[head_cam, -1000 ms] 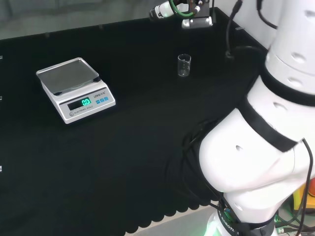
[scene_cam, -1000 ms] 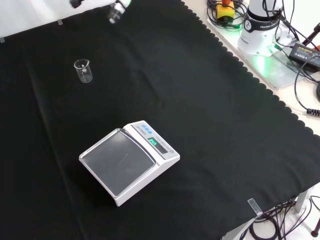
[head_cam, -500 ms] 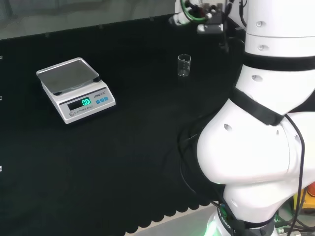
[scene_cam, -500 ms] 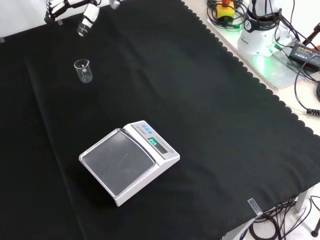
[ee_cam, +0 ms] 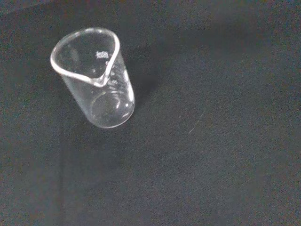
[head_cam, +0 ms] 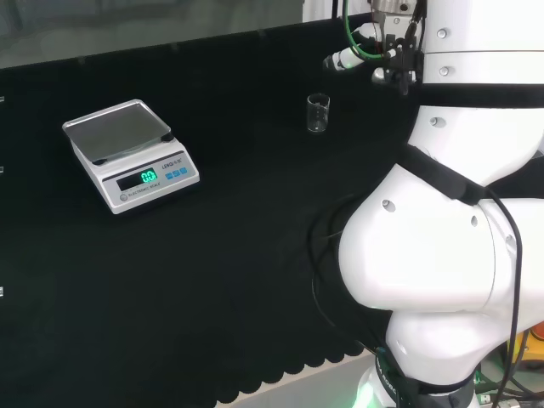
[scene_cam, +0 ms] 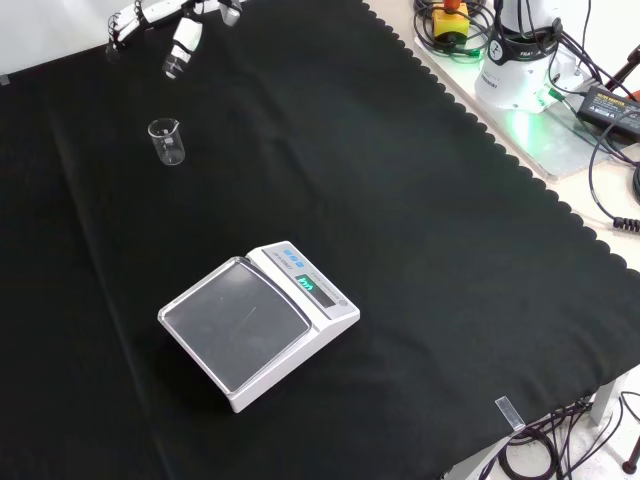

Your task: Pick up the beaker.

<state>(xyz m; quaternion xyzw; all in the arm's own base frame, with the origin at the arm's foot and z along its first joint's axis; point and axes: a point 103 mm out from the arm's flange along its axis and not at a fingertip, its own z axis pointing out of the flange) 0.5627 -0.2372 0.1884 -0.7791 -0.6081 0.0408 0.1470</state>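
Note:
A small clear glass beaker [head_cam: 317, 113] stands upright and empty on the black cloth, alone at the far side of the bench. In the front view the beaker [scene_cam: 166, 141] is at the upper left, and the hand [scene_cam: 184, 42] hovers just beyond it, apart from it, with straight spread fingers holding nothing. In the head view the hand [head_cam: 347, 60] pokes out from behind the arm's white links, up and to the right of the beaker. The wrist view looks down into the beaker [ee_cam: 95, 80], with its pouring lip turned toward the camera.
A white digital scale [head_cam: 130, 154] with a lit display sits to the left in the head view and at the lower middle of the front view [scene_cam: 258, 320]. The arm's big white links [head_cam: 450, 221] take up the head view's right side.
The hand has come down and to the right in the head view, closer to the beaker. The arm's links have swung with it. The beaker and scale have not moved.

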